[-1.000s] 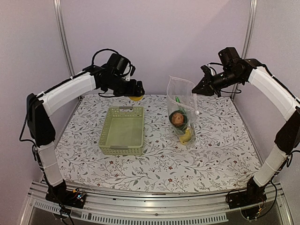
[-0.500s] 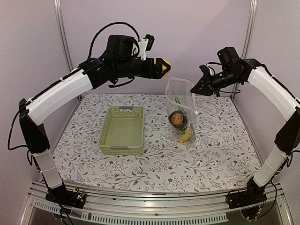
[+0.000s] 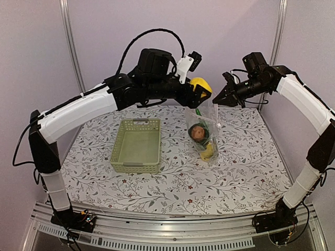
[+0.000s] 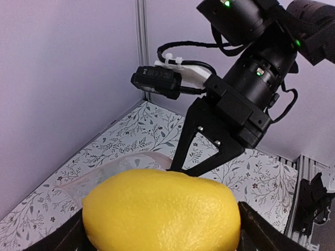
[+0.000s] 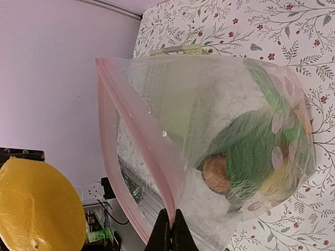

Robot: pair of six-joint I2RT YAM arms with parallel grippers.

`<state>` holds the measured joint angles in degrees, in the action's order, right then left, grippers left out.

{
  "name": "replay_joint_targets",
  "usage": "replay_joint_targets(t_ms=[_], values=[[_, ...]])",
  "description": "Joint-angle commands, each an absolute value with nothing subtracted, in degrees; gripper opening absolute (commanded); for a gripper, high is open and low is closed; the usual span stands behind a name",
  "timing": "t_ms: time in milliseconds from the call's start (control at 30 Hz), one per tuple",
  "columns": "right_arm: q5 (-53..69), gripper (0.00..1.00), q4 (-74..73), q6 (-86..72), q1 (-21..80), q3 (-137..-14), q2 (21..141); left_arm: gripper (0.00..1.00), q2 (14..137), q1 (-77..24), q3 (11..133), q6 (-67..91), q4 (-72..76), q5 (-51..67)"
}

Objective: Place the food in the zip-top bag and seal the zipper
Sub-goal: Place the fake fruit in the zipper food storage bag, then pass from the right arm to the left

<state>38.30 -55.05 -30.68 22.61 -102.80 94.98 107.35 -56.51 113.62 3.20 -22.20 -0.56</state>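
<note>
From the top external camera, the zip-top bag [image 3: 203, 123] stood upright on the table [image 3: 246, 172], right of centre and toward the far edge. Its mouth was held up by the right gripper [image 3: 216, 103], whose jaws were pressed together on the top edge. Several pieces of food already sat inside: a reddish-brown round one [image 3: 198, 132], a yellow piece [image 3: 208, 152] at the bottom and something green. The left gripper [image 3: 199, 90] hung just above the bag's mouth, its jaws spread wide and clamped on a lemon [image 3: 202, 83]. The pale green basket [image 3: 119, 137] near the table's middle showed nothing inside, so this lemon looked like the last piece to go in.

In the left wrist view, the lemon filled the lower frame between the dark fingers. The right gripper's pinched tips sat just beyond it, on the bag's pinkish edge.

In the right wrist view, the closed fingertips nipped one lip of the zipper [image 5: 138, 138]. The other lip stood apart, so the mouth gaped. The lemon hovered just outside that opening, not yet past the strip. By my reading, what was left was dropping the lemon in and pressing the zipper shut along its whole length.
</note>
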Motion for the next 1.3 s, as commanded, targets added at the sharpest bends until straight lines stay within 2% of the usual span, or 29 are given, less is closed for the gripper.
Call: replay_joint_targets(t_ms=[0, 300, 500, 667, 1067, 1267], values=[[39.01, 0.0, -54.42, -31.13, 23.12, -104.32, 94.75, 0.7, 109.76, -57.63, 113.04, -1.09, -23.48, -3.91], [39.77, 0.0, -55.87, -30.94, 23.27, -105.75, 94.99, 0.71, 116.15, -57.52, 116.84, -2.85, -23.29, -13.57], [40.63, 0.0, -56.59, -30.94, 23.25, -107.48, 95.78, 0.81, 118.88, -57.4, 117.5, -1.64, -22.75, -18.82], [41.48, 0.0, -56.73, -30.76, 23.21, -107.45, 96.29, 0.99, 120.71, -56.58, 117.6, -0.14, -21.1, -20.68], [43.94, 0.0, -55.35, -32.07, 23.27, -107.93, 97.88, 1.0, 114.19, -56.41, 122.22, 0.53, -19.28, -18.89], [43.72, 0.0, -54.72, -31.74, 23.2, -107.49, 97.91, 1.0, 105.05, -58.38, 115.55, -5.87, -18.44, -13.96]])
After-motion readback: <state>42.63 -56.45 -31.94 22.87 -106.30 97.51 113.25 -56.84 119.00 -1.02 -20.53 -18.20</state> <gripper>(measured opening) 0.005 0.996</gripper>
